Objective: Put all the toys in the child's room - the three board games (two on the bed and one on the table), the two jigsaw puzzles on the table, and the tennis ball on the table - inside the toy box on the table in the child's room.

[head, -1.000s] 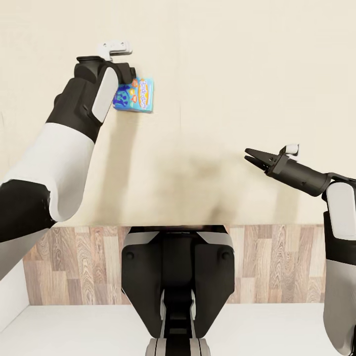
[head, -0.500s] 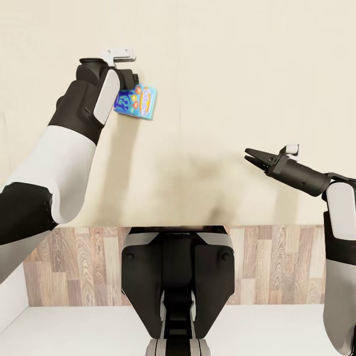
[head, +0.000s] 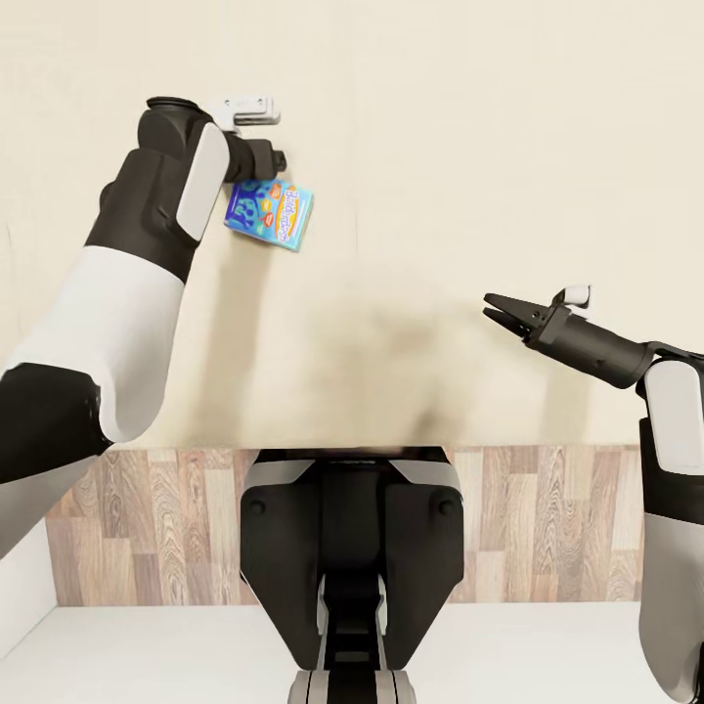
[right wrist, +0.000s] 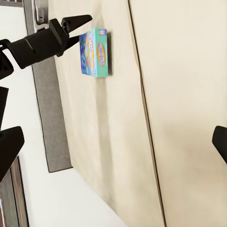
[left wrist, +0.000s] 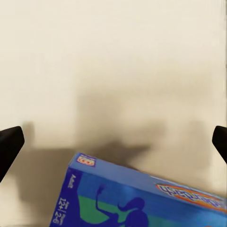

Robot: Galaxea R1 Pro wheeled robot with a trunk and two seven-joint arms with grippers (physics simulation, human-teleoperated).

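Observation:
One board game [head: 270, 213], a small blue box with cartoon print, lies a little askew on the beige bed [head: 460, 137] at the far left. My left gripper [head: 258, 168] hovers right over its far edge, fingers spread wide and open; in the left wrist view the board game [left wrist: 142, 198] sits just beyond the gap between the fingers [left wrist: 9, 144]. My right gripper [head: 493, 306] hangs open over the mattress near its front edge, well to the right of the box, holding nothing. From the right wrist view the board game [right wrist: 95, 52] shows beside the left arm's fingers [right wrist: 71, 23].
The mattress ends at a front edge just ahead of my trunk [head: 347, 528], with wood-pattern floor [head: 147, 518] below it. A grey frame edge [right wrist: 47, 118] runs along the bed's side. A seam [right wrist: 142, 109] crosses the mattress.
My left gripper has shifted a little nearer to me and to the right. The board game has turned slightly and sits a bit nearer to me. The right arm has stayed still.

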